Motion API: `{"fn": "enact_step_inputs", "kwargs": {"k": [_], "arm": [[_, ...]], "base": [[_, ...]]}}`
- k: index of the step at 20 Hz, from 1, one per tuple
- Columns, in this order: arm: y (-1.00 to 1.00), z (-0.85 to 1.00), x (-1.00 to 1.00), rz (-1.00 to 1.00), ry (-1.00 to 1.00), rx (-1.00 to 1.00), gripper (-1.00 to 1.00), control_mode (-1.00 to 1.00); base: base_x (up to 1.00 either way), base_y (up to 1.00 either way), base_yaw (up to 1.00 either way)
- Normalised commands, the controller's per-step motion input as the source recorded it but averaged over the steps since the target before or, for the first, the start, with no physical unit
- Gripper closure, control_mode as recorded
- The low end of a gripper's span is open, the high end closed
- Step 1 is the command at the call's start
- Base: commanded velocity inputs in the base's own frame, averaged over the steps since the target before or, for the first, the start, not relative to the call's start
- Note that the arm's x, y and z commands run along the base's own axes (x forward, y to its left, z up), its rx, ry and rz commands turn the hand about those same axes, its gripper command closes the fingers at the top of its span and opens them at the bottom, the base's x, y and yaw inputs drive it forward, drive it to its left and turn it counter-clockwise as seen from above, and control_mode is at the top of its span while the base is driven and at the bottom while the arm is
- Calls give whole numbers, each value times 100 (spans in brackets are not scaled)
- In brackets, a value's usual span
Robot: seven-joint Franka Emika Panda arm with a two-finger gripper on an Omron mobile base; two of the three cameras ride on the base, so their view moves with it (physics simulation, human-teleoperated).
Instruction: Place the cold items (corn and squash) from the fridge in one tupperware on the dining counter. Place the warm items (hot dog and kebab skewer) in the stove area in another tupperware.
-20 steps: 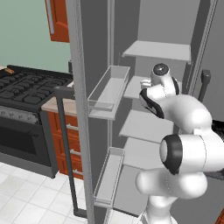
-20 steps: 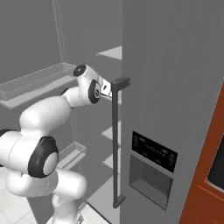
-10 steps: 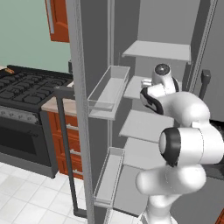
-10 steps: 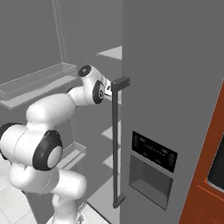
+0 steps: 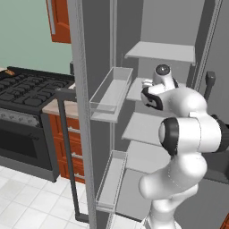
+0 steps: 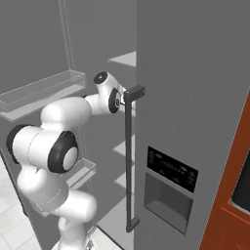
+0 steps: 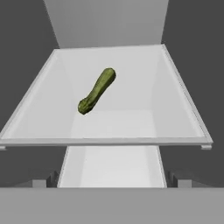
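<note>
The squash (image 7: 96, 90), a small green oblong, lies slanted on a white shelf (image 7: 140, 118) inside the fridge (image 5: 96, 53); its right door with the dark dispenser panel stays closed (image 6: 195, 97). My hand (image 5: 153, 95) reaches into the open fridge at the middle shelf's height and faces the squash from a short way off. The squash lies free, untouched, with nothing between the jaws. The fingertips themselves are hidden. Corn, both tupperware trays and the dining counter are out of view.
The fridge's left door stands open with clear door bins (image 5: 111, 94) close to my arm's left. The black range (image 5: 27, 96) with red-brown cabinets (image 5: 67, 134) sits further left. The closed door's handle (image 6: 129, 161) hangs just right of my hand.
My hand has crept slightly deeper into the fridge and the elbow has risen a little. The squash has not moved.
</note>
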Motion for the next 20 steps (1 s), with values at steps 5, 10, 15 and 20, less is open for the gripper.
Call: {"fn": "enact_step_inputs", "kwargs": {"k": [5, 10, 15, 20], "arm": [[-17, -28, 11, 0, 0, 5, -100, -100], [-12, -23, 25, 0, 0, 7, -100, -100], [-11, -1, 39, 0, 0, 6, -100, -100], [-13, -1, 28, 0, 1, 3, -100, -100]], "base": [[0, 0, 0], [0, 0, 0], [0, 0, 0], [0, 0, 0]]}}
